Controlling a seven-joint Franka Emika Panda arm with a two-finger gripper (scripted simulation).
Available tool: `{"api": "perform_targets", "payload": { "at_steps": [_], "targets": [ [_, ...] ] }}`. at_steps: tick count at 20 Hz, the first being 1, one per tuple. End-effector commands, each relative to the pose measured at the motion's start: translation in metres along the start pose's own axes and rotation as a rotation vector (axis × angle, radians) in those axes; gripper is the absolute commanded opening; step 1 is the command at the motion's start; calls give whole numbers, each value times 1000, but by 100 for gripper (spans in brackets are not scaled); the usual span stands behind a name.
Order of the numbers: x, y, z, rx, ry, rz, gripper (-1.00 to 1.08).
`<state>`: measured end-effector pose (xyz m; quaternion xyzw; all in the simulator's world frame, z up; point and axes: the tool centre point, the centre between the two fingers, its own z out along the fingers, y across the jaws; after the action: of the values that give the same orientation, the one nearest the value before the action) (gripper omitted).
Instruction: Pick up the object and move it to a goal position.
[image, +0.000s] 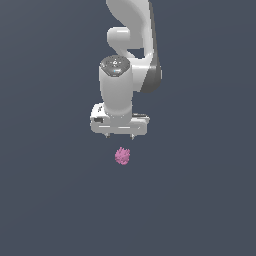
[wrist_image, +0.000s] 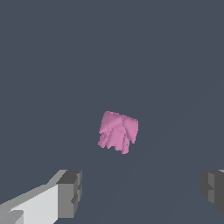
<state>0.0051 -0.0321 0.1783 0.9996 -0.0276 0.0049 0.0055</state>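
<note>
Closest to you in the wrist view, the two dark fingertips (wrist_image: 70, 192) of the hand (image: 120, 134) are sitting wide apart at either side, with nothing between them. The hand is spread and holding nothing.

Beyond the fingertips, the object (wrist_image: 118, 131) is lying on the dark surface (wrist_image: 52, 65), clear of both pads and roughly centred in the gap between them. In the exterior view you are seeing the same thing: the object (image: 122, 155) is resting just below the hand, apart from it, with the white arm (image: 130, 45) rising behind.

So you are looking at an early stage of the task. The lining-up over the object appears to be done, or nearly so, but the pick itself is not: no contact, no closing, no lift. What is left, as I judge it, is coming down around the object, closing on it, raising it and carrying it to the goal. No goal marker is showing in either picture, so you cannot tell from here where that carry is heading.
</note>
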Motion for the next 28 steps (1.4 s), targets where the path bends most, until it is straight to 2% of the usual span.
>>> {"api": "perform_targets", "payload": {
  "at_steps": [1,12,20,28],
  "targets": [
    [0,0,0,0,0,0,100],
    [0,-20,-5,36,15,21,100],
    [0,-19,-5,34,14,12,100],
    [1,-18,2,28,13,-71,100]
  ]
}}
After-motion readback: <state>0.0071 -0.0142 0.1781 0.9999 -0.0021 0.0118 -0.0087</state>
